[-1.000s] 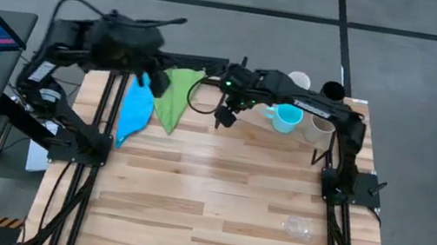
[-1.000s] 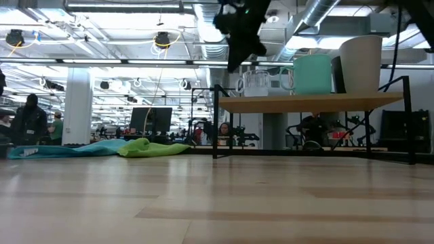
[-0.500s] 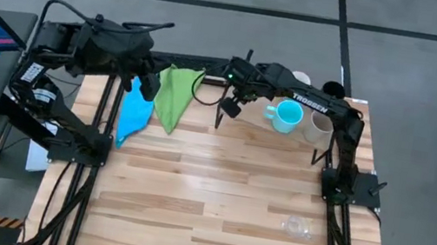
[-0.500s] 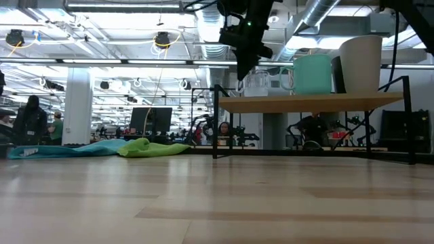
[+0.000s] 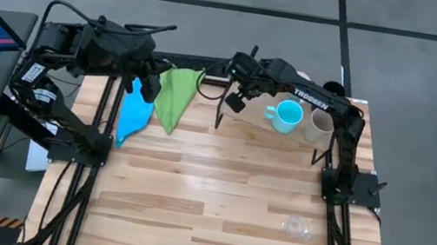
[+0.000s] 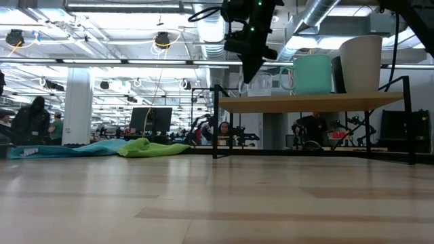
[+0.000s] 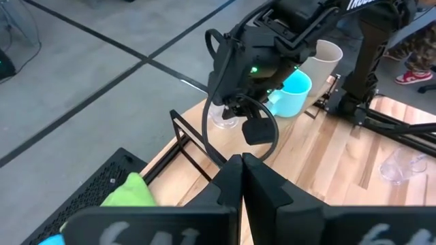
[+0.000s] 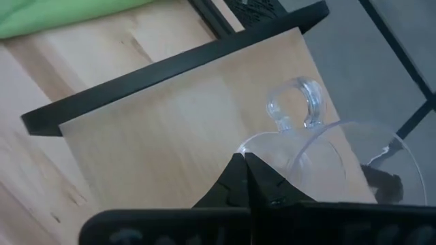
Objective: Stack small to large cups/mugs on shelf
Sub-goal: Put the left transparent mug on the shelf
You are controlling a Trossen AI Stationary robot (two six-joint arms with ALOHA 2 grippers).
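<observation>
Clear cup (image 8: 320,153) stands on the shelf (image 8: 184,129); right gripper (image 5: 234,100) hovers just above it, fingers pressed together, empty; left gripper (image 5: 147,85), likewise closed, waits over the cloths (image 5: 156,99).

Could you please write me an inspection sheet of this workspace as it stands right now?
Surface: light plank table top, mostly bare; low light-wood shelf on black legs at its far right.
Job's things: clear handled glass cup, cyan handled mug and beige tumbler on the shelf; white mug and black cup behind are mostly hidden; small clear cup lies near the table's front right.
Clutter: green cloth and blue cloth at the far left.
Grippers: right gripper shut, over the shelf's left end beside the clear cup; left gripper shut, raised by the cloths.
Cables: black loops on both arms.
Surroundings: monitor, keyboard, mouse at left; people far behind.
</observation>
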